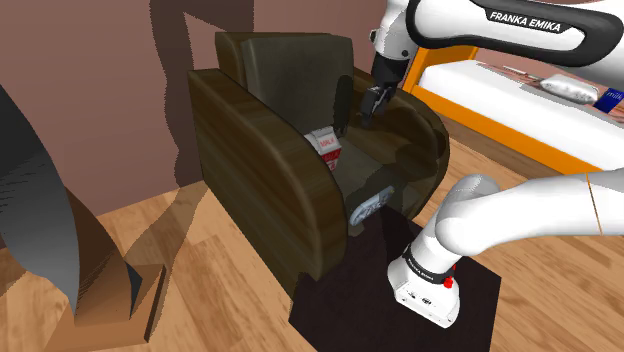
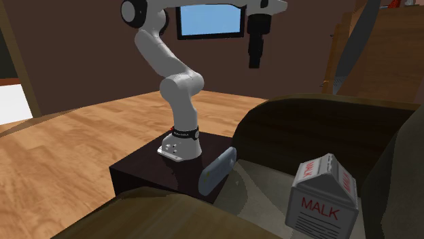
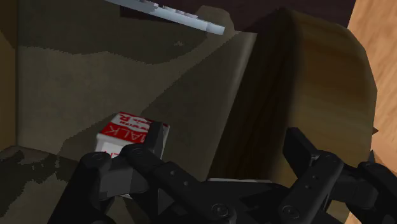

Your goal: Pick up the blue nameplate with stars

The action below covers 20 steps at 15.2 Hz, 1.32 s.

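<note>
Hovering gripper (image 1: 372,104), jaws apart | nameplate (image 1: 368,208) well clear, on armchair (image 1: 262,135)

Seen from the room: a white Franka arm (image 1: 520,215) built of rounded, tube-like links with dark joints. The words "FRANKA EMIKA" (image 1: 528,24) run in white capitals along a black panel on the upper link, and a thin orange line (image 1: 592,205) rings the lower one. At the foot, a white base collar (image 1: 420,295) sits under a black band (image 1: 425,262) with small white lettering and carries a red dot (image 1: 447,281). The all-black gripper (image 1: 371,108) has two stepped, blocky fingers (image 3: 137,159), and round screw heads (image 3: 219,209) are set in the body behind them.
</note>
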### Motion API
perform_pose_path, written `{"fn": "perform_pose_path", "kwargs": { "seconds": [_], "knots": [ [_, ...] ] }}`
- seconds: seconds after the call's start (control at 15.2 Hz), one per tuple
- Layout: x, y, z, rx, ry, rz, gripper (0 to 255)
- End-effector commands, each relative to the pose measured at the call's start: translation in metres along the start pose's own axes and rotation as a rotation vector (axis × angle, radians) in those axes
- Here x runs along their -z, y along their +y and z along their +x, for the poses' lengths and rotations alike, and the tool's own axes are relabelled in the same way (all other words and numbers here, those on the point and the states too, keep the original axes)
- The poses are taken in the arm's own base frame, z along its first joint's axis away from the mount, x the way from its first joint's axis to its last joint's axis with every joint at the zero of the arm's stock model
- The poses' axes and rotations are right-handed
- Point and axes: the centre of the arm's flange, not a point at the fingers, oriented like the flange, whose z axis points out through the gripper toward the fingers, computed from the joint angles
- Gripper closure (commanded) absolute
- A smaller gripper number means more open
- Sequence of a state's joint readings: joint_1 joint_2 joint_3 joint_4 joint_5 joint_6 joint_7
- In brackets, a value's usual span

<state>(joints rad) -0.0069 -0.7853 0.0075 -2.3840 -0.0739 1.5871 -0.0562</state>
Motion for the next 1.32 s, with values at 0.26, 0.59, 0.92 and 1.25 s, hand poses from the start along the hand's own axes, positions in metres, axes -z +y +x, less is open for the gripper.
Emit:
{"fn": "perform_pose_path", "kwargs": {
  "seconds": [0.26,0.59,0.92,1.25],
  "knots": [
    [-0.047,0.012,-0.026,0.208,0.021,0.022,0],
    [-0.106,0.033,-0.053,0.468,0.047,0.049,0],
    [-0.167,0.058,-0.072,0.729,0.073,0.076,0],
    [-0.229,0.086,-0.083,0.989,0.099,0.104,0]
  ]
}}
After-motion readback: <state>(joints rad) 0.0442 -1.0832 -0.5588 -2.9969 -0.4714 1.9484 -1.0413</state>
